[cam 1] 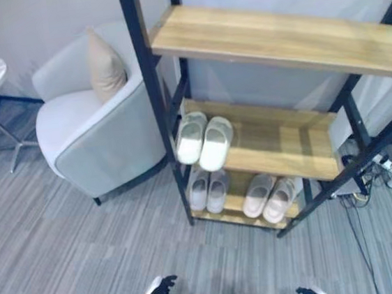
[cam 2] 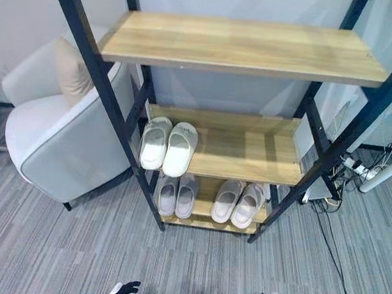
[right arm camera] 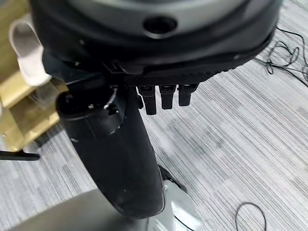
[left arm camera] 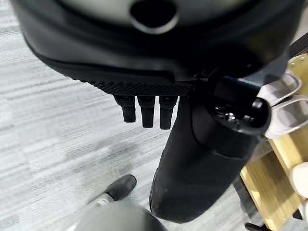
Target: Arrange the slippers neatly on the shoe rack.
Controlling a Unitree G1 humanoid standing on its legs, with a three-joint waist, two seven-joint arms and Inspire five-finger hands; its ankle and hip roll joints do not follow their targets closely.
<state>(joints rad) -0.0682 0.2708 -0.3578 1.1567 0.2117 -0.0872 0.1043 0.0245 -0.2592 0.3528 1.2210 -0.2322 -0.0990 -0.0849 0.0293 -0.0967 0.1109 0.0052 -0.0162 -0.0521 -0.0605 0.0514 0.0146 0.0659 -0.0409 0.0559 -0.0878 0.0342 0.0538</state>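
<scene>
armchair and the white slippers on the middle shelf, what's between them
In the left eye view, a black upright post of the shoe rack stands between the armchair and the white slippers.

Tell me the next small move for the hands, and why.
Probably none beyond keeping both hands low: the left hand and right hand hang open and hold nothing, and all three pairs of slippers already sit side by side on the shoe rack, one pair on the middle shelf, two on the bottom.
</scene>
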